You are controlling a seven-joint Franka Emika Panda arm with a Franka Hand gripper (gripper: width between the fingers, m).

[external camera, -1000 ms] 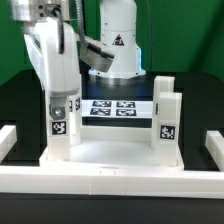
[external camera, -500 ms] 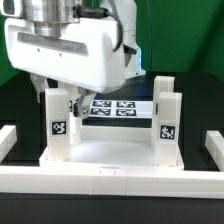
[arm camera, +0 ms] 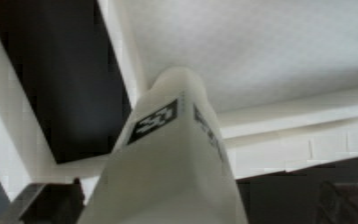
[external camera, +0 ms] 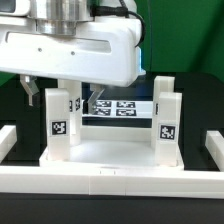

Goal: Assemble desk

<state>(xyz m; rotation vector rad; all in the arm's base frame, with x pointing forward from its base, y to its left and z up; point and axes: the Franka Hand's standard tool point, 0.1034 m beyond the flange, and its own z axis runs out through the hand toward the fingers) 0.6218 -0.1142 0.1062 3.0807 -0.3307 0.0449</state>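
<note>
The white desk panel [external camera: 110, 152] lies flat with its legs standing upright in the corner sockets. Two legs [external camera: 62, 118] are at the exterior view's left and two [external camera: 167, 122] at its right, all tagged. My gripper [external camera: 58, 95] hangs over the front left leg. Its dark fingers [external camera: 28, 90] stand wide on either side of the leg's top, open, with a gap showing. In the wrist view that tagged leg [arm camera: 158, 150] rises between the fingers of my gripper [arm camera: 185, 205], with the panel [arm camera: 265, 50] behind it.
The marker board [external camera: 115, 107] lies behind the desk on the black surface. Long white rails [external camera: 110, 181] frame the front and both sides [external camera: 212, 145]. The arm's white body fills the upper part of the exterior view.
The hand has swung from a tilted pose at the left to square over the left legs; its fingers now show on either side of the front left leg.
</note>
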